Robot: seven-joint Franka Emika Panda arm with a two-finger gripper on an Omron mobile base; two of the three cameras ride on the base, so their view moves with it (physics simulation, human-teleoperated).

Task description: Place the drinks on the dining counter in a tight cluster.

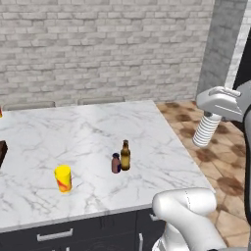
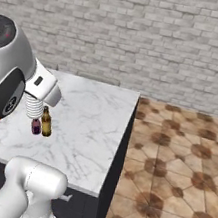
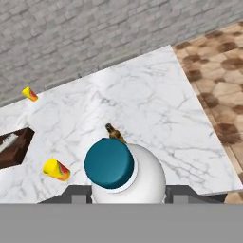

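My gripper [image 1: 212,115] is shut on the clear ribbed water bottle [image 1: 205,131], which hangs tilted in the air above the right part of the dining counter [image 1: 88,128]. In the hand view the water bottle [image 3: 142,178] shows a teal cap. The short maroon container [image 1: 115,163] and the brown glass bottle [image 1: 125,155] stand upright, touching side by side near the counter's front. In the right base view the water bottle [image 2: 32,106] hangs just above the maroon container [image 2: 36,126] and the brown bottle [image 2: 46,122]. The brown bottle's [image 3: 114,133] top peeks past the cap.
A yellow can [image 1: 62,178] stands left of the two drinks. A dark brown box [image 1: 2,153] sits at the counter's left edge, and a small yellow-red item [image 3: 30,94] lies far left. Brown tiled floor [image 1: 206,152] lies beyond the counter's right edge, with a brick wall behind.
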